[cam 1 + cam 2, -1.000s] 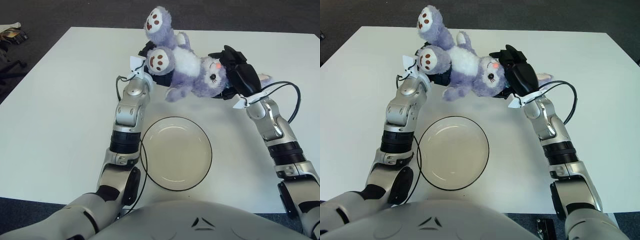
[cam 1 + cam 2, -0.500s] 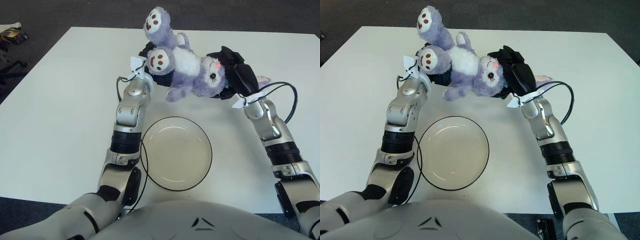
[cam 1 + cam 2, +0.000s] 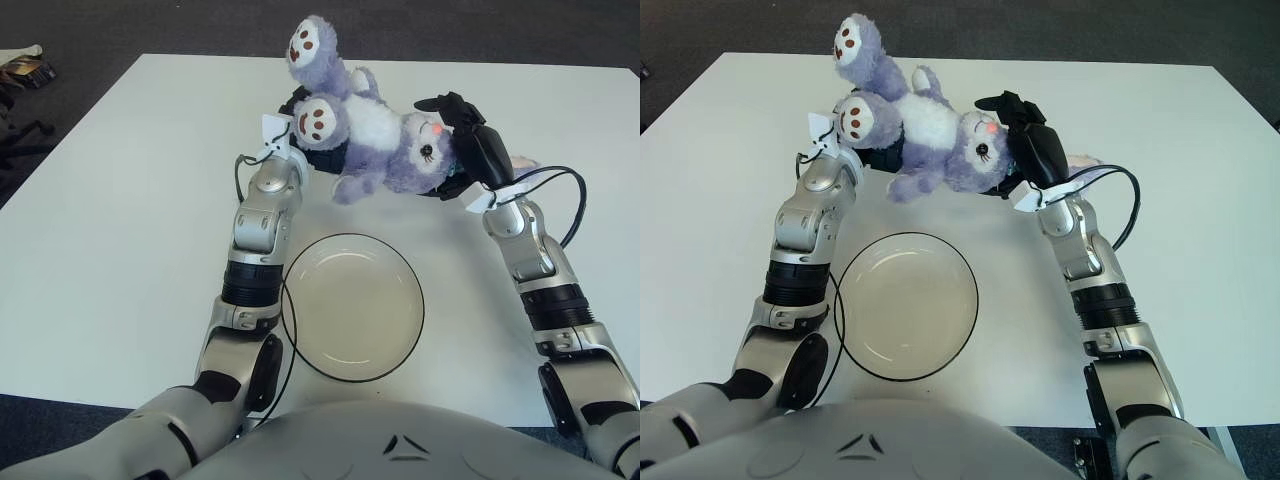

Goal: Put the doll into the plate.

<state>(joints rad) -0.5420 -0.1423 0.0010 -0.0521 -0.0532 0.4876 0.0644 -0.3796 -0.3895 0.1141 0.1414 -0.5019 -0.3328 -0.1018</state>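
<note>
Doll [image 3: 375,140]: fuzzy purple plush, white pile on belly, brown stitched paw pads. Plate [image 3: 352,307]: smooth, glossy cream surface, thin dark rim. Table [image 3: 120,200]: matt white, smooth. Forearms: brushed silver metal with black plastic joints. Right hand [image 3: 468,150], at doll's 3 o'clock: matt black plastic shell. Floor: dark rough carpet.

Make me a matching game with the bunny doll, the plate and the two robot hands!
Things:
1. doll
2. plate
3. left hand
4. right hand

Descriptions:
A. white with a dark rim, nothing in it
B. black, at the doll's head
C. purple and white, held up between two hands
D. black, under the doll's feet

Pairs: 1-C, 2-A, 3-D, 4-B
</note>
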